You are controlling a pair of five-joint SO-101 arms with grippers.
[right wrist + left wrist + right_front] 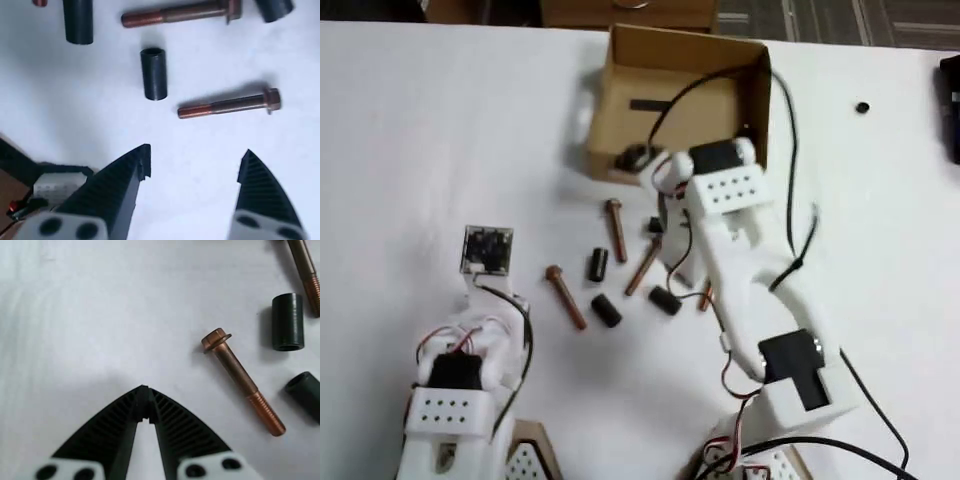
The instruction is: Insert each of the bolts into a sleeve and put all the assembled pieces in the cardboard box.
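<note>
Lying loose at the high view's centre on the bench (420, 120), the bolts (565, 297) look rigid, smooth and prone to rolling, best pinched mid-shank; left tool (144, 417) is pressed together, right tool (196, 160) spread apart.

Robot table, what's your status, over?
Left gripper: jaws shut, empty. Right gripper: jaws open, facing loose bolts and sleeves. Cardboard box beyond them. Nothing seen in the way.
</note>
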